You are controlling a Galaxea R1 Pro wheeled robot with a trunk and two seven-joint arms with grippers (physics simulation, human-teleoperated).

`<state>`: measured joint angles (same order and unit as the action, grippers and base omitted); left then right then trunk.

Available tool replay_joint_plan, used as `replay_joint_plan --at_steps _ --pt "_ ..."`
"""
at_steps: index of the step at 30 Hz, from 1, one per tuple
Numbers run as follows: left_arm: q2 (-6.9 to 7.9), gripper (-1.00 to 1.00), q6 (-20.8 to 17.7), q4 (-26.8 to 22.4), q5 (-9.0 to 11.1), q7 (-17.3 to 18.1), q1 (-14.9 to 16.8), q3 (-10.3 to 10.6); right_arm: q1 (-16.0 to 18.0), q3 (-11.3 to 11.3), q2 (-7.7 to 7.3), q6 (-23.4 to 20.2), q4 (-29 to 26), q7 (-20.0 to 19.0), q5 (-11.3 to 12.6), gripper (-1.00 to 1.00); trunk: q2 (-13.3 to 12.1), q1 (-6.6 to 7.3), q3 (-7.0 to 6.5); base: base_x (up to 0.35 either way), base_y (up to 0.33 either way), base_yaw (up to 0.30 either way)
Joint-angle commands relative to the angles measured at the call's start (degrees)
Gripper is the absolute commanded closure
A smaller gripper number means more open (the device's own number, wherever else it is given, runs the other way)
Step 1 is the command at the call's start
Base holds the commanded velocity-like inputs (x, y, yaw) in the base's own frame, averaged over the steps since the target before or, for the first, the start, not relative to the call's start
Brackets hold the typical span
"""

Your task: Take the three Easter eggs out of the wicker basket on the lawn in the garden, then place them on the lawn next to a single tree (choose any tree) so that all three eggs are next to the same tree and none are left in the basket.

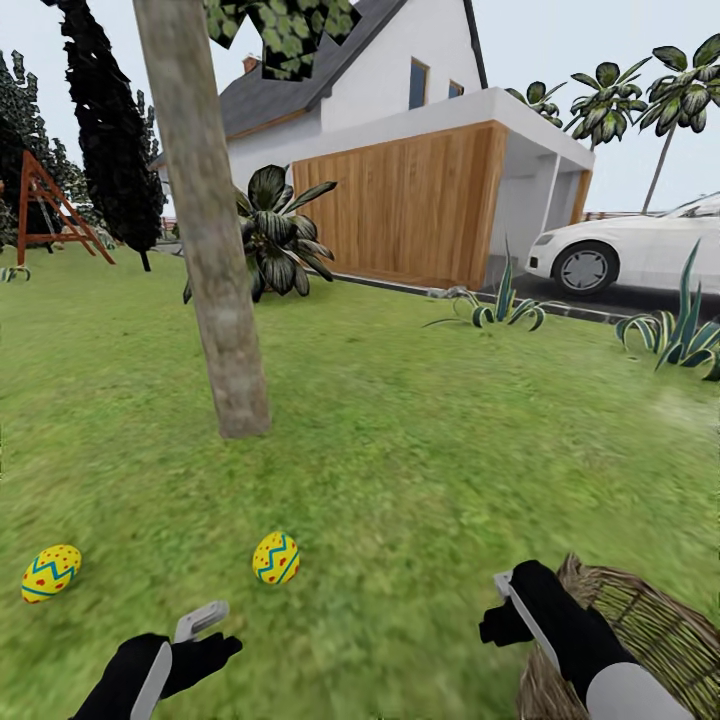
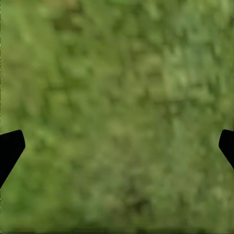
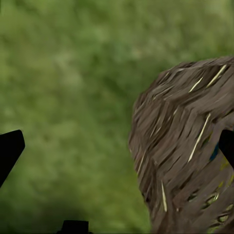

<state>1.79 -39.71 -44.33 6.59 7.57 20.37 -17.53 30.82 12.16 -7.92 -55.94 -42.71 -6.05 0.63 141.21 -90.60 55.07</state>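
Note:
Two yellow Easter eggs with blue zigzags lie on the lawn (image 1: pixel 420 470) in the head view, one at the left (image 1: pixel 50 572), one nearer the middle (image 1: pixel 276 558), both in front of the tree (image 1: pixel 215 280) with the thick grey-brown trunk. The wicker basket (image 1: pixel 650 630) stands at the lower right. My left gripper (image 1: pixel 213 636) hovers low, open, just short of the middle egg; its wrist view has bare grass between the fingertips (image 2: pixel 10 148). My right gripper (image 1: pixel 497 606) is open beside the basket's wall (image 3: pixel 185 146). Specks of blue and yellow show through the weave (image 3: pixel 215 153).
A leafy plant (image 1: pixel 275 235) grows behind the trunk, in front of the white house with its wooden garage (image 1: pixel 410 205). A white car (image 1: pixel 640 250) stands on the driveway at the right, spiky plants (image 1: pixel 505 305) along its edge. A swing frame (image 1: pixel 50 210) is far left.

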Motion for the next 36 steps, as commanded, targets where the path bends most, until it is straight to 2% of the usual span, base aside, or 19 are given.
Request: replay_joint_plan --at_steps 1,5,9,10,12,15,17,36 --pt "-0.02 -1.00 -0.4 -0.1 0.4 0.0 0.0 -0.1 0.0 0.2 -0.08 -0.2 0.0 -0.1 -0.2 -1.00 0.0 0.03 0.06 -0.251 0.000 0.000" --pt "-0.03 -1.00 -0.4 -0.1 0.4 0.0 0.0 -0.2 0.0 1.4 -0.05 -0.2 0.2 -0.2 -0.2 -1.00 -1.2 0.69 -0.48 -0.331 0.003 0.000" --pt "-0.03 -1.00 -0.3 -0.1 0.4 0.0 0.0 -0.2 0.0 2.1 0.07 -0.1 0.8 -0.2 -0.2 -1.00 -2.8 1.57 -1.20 -0.063 0.008 0.000" --pt "-0.03 -1.00 0.0 -0.1 0.4 0.0 0.0 -0.2 0.0 2.4 0.41 -0.1 0.9 -0.2 -0.2 -1.00 -3.2 1.79 -1.38 -0.004 0.001 0.000" --pt "-0.04 -1.00 3.2 0.6 0.4 -0.2 0.0 -0.2 0.0 2.6 1.00 -0.1 0.9 -0.1 -0.2 -1.00 -4.0 2.22 -1.74 -0.001 0.000 0.000" --pt "-0.17 -1.00 4.4 2.2 0.5 -0.1 0.0 -0.1 0.0 2.6 1.14 -0.1 0.9 -0.1 -0.2 -1.00 -5.2 2.88 -2.27 0.000 0.000 0.000" --pt "-0.15 -1.00 4.5 2.6 0.5 -0.1 0.0 -0.2 0.0 2.6 1.18 -0.1 0.9 -0.1 -0.2 -1.00 -5.2 2.88 -2.27 0.000 0.000 0.000" --pt "-0.66 -1.00 4.6 4.6 0.2 -0.1 0.0 0.0 0.0 2.8 1.68 0.8 2.8 -0.1 -0.3 -1.00 -12.8 7.06 -5.69 0.000 0.000 0.000"
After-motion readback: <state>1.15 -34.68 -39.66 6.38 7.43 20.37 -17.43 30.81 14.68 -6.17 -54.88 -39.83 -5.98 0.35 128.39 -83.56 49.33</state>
